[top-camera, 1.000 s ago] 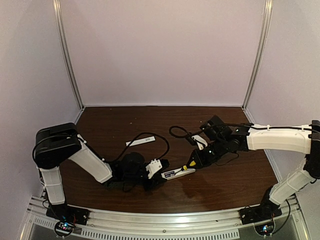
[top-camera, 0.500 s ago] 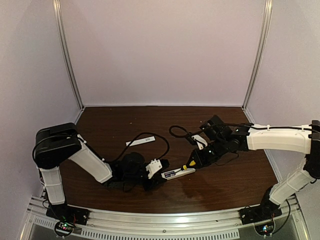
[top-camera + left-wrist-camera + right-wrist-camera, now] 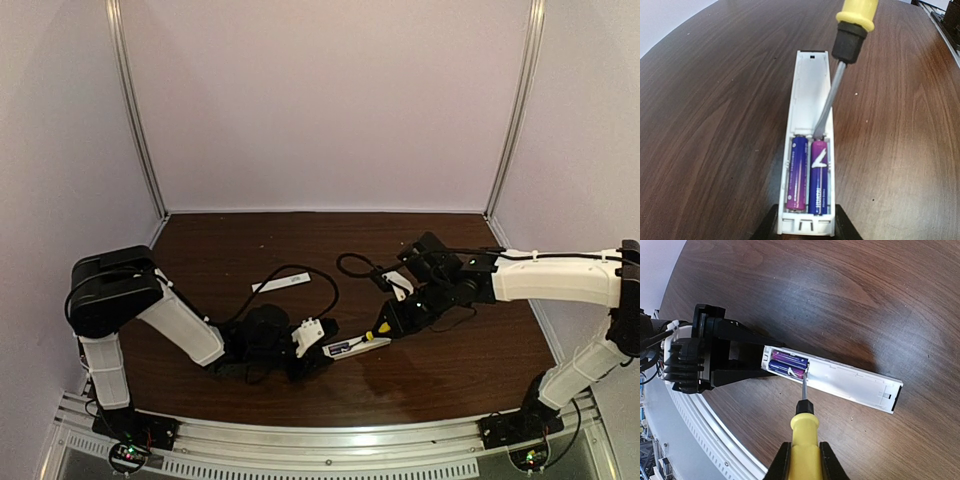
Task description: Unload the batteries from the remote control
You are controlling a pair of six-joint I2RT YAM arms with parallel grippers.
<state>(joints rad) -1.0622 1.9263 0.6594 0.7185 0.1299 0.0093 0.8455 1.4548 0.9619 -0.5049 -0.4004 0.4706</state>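
The slim white rectangular remote control (image 3: 357,346) lay open-backed near the centre of the dark brown wooden table (image 3: 450,375), its left end gripped by the left gripper (image 3: 806,229). Two small bluish-purple cylindrical batteries (image 3: 799,175) sat side by side inside. The right gripper (image 3: 805,462) clamped a yellow-handled metal screwdriver (image 3: 804,432), its tip touching one battery's end.

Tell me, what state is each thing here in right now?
remote control: battery bay open, cover off.
batteries: both seated in the bay.
screwdriver: tip at one battery's end.
cover strip: detached, lying apart.
left tool: shut on remote control.
right tool: shut on screwdriver.
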